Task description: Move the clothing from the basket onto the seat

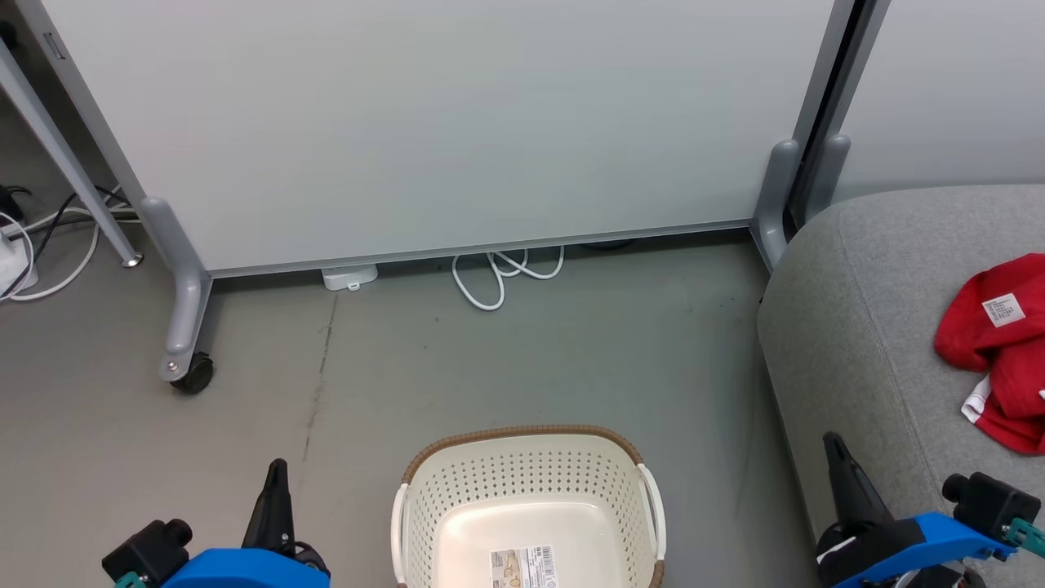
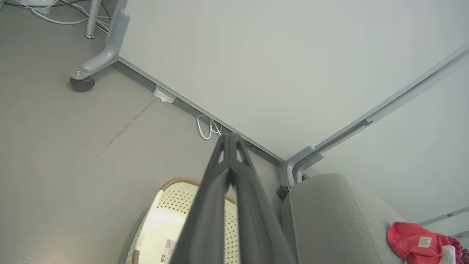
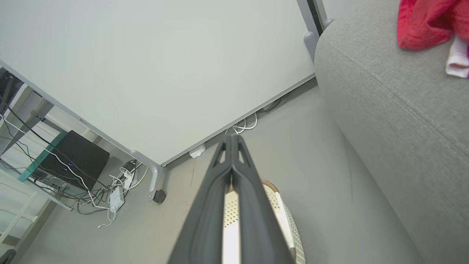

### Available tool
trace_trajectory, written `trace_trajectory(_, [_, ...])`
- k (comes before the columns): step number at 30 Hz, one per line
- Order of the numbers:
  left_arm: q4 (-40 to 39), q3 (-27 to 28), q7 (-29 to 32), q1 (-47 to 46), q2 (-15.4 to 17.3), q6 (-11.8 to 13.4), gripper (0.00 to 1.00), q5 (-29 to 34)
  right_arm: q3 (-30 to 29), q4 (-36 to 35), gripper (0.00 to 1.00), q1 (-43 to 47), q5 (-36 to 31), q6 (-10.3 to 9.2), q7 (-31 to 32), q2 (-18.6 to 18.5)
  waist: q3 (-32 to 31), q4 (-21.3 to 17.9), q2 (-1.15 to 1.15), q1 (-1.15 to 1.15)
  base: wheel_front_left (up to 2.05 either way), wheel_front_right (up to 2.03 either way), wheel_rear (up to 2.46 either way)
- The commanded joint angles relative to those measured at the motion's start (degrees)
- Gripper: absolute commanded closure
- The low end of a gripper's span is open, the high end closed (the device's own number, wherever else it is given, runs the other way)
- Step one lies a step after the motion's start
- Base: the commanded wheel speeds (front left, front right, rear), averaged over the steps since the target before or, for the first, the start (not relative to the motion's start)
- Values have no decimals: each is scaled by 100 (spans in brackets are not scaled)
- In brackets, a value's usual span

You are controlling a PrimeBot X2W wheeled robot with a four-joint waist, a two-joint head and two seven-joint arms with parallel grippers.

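From the head, our left claw (image 1: 277, 472) and right claw (image 1: 835, 447) are both clenched on nothing. The basket (image 1: 522, 435) sits between them, bare inside. The clothing (image 1: 1000, 343) lies on the seat (image 1: 857, 327) beyond the right claw. Left wrist: basket beneath the claw, clothing far right. Right wrist: clothing up and right. We judge the job done; hold both claws clear and check the basket's hidden near end.
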Motion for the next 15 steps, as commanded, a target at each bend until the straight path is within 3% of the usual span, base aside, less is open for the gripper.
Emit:
trace_trajectory(1, [-136,90,82,-199,12,-4,100,-297,-41,-116,100,-180,357,0,62,-8,1,-7,0,0,0,0,0])
trace_trajectory(15, [-294,262,361,-286,-11,-7,100,-1256,-113,-191,100,-236,1485,0,261,-9,5,-42,0,0,0,0,0])
